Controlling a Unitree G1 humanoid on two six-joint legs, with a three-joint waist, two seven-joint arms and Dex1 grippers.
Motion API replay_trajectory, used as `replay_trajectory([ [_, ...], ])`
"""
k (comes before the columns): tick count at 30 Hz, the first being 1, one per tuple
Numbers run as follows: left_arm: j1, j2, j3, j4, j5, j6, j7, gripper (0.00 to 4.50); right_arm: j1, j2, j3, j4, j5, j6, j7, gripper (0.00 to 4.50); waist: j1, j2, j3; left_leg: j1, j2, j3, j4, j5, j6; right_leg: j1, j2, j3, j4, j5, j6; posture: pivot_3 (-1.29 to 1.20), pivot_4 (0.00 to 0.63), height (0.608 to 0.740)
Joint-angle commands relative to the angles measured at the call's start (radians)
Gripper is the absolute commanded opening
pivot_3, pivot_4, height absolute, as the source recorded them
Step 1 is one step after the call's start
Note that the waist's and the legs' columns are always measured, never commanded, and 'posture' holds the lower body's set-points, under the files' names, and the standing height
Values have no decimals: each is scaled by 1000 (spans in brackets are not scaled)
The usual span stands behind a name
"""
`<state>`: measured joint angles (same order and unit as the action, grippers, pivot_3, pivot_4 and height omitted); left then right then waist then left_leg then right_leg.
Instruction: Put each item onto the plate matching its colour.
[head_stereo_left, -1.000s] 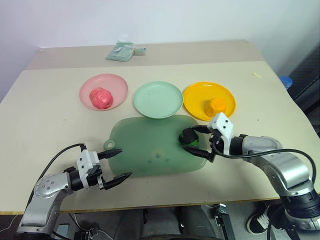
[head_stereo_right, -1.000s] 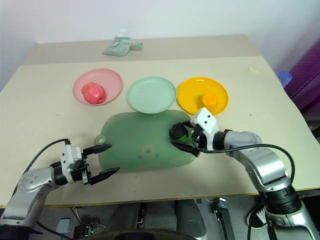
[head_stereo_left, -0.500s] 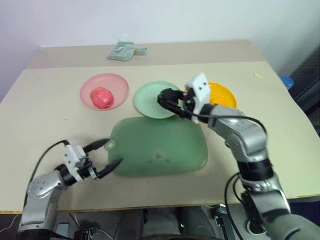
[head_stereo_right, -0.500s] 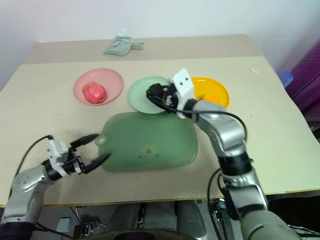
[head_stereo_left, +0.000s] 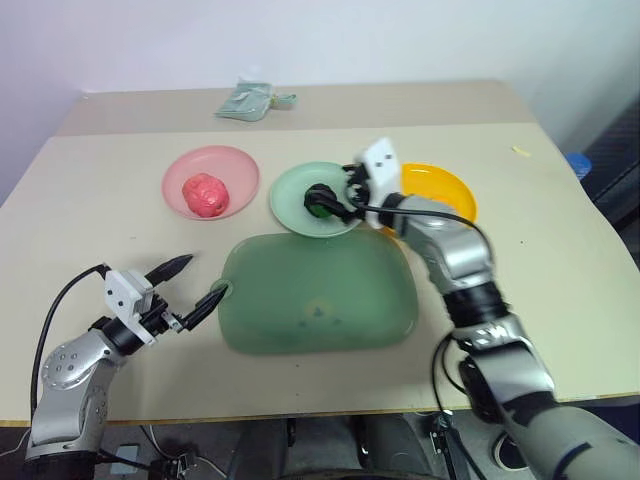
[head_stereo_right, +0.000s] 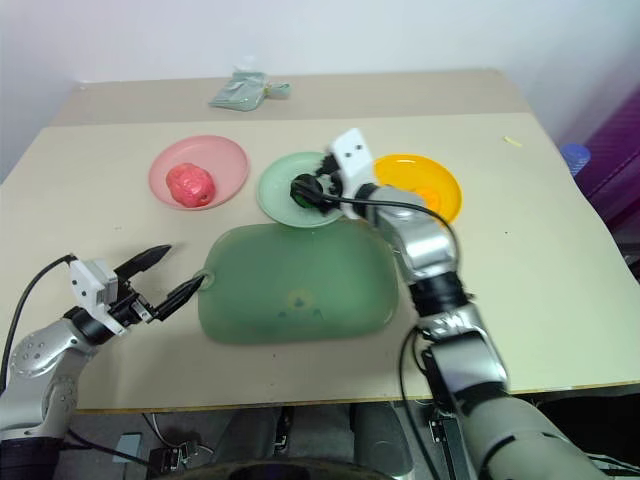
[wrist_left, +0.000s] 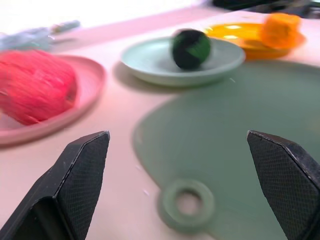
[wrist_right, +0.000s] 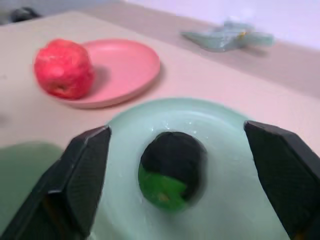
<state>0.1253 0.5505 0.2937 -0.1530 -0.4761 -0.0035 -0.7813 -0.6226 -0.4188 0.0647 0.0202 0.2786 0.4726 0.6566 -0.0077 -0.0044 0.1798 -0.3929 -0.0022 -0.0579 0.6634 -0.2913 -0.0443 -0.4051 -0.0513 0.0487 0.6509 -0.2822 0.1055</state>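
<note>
Three toys sat on matching plates: dark green lump (wrist_right: 170, 170) lay on the mint plate (wrist_right: 240, 200) beyond the right gripper (wrist_right: 175, 175)'s wide-open jaws, not gripped. Left gripper (wrist_left: 180, 185) was spread wide too, holding nothing, w/ the green board (wrist_left: 250, 130)'s handle ring btwn its fingertips.

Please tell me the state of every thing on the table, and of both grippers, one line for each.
Pink-red apple-like toy: on round pink plastic plate.
Dark green-black knobbly toy: resting on round mint green plate, released.
Orange-yellow toy lump: on round yellow-orange plate.
Translucent green board: flat, bare.
Pale green cloth: crumpled.
Right gripper: open, clear of the dark toy.
Left gripper: open, empty.
</note>
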Motion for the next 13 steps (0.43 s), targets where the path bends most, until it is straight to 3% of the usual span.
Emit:
replay_trajectory([
  [1,-4,27,67,-60,15,85,107,4500,140,-142,-140,-142,85,4,121,4457,-4,0,0,0,0,0,0,0,0,0,0,0,0,0,0,0,150,740],
  [8,9,57,155,-92,33,185,223,4500,470,-328,-400,-114,136,7,173,4457,-13,0,0,2,1,1,0,0,0,1,5,1,0,0,0,0,150,740],
  [13,30,53,177,-169,32,253,278,4500,520,-350,-443,-62,135,-7,176,4457,-12,0,0,3,1,3,0,0,0,1,4,3,1,0,0,0,150,740],
])
